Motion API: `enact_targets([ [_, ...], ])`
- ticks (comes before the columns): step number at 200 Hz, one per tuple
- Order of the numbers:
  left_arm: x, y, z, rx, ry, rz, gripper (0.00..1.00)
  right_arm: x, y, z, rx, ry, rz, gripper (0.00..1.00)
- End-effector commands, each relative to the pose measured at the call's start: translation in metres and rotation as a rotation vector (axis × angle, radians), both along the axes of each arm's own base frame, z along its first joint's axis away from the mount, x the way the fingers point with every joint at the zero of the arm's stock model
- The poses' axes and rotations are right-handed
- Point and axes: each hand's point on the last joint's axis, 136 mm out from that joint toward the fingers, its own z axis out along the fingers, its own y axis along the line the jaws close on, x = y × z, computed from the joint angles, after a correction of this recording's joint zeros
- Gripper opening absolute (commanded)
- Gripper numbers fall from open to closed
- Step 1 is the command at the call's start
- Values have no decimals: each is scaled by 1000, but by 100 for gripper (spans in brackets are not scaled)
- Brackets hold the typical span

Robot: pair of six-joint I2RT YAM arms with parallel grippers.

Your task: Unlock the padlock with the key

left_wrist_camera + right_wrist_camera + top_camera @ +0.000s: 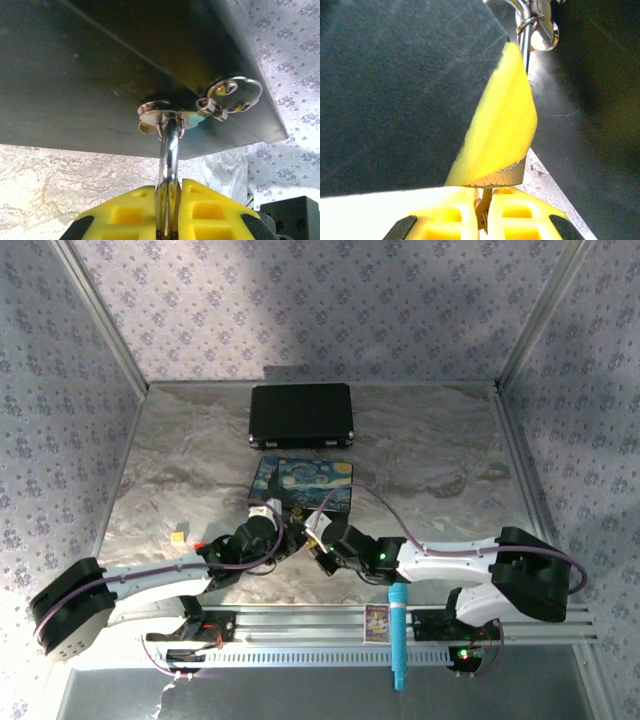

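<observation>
— Where's the padlock? I can't pick it out from above.

— At six o'clock of the painted box [300,480], where the two arms meet. The left wrist view is the one to look at. The padlock [168,150] hangs by its silver loop from a small eyelet [159,106] on the box's dark front side. The left gripper [168,191] is clenched on that loop, which runs from the fingers straight towards twelve o'clock.

— And the key?

— The right gripper [484,194] is pinched tight. I take the key [482,206] to be the thin sliver of metal caught between its fingers, but it's blurred, so I wouldn't swear to it. I can't see the keyhole at all.

— So the turn comes next?

— That's my guess, if the key is seated. The right wrist should roll about the key's own line, with no pull and no sideways push. The key is a thin thing and I'd expect it to slip or bend under a crooked load.

— And the left side?

— It should hold hard and not give with the twist, otherwise the whole lock just swings on the eyelet. The box looks light too, so it could shift.

— Anything in the way?

— There's a silvery hinged latch plate riveted to the box at two o'clock of the eyelet, close beside the loop. It could snag.
</observation>
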Motion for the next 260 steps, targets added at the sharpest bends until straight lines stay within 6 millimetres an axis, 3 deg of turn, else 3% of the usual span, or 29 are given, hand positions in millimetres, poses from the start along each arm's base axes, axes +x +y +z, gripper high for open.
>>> enact_targets([
  [1,-1,-10,26,-74,-48,-28,0,-5,8,19,151,46,57,7],
  [56,-6,-8,16,-52,-27,-46,0,-5,1,23,287,168,66,7],
  [104,-8,-5,11,-51,-20,-41,0,16,-30,17,264,126,-111,21],
  [118,-9,-6,13,-54,-22,-44,0,17,-34,15,249,125,-126,28],
  [145,-9,-7,15,-58,-27,-47,0,15,-32,14,229,120,-122,29],
  [222,-14,-7,9,-46,-20,-57,0,14,-16,27,290,114,-88,19],
  [260,-15,-6,6,-49,-17,-56,0,11,-14,26,361,205,-86,10],
])
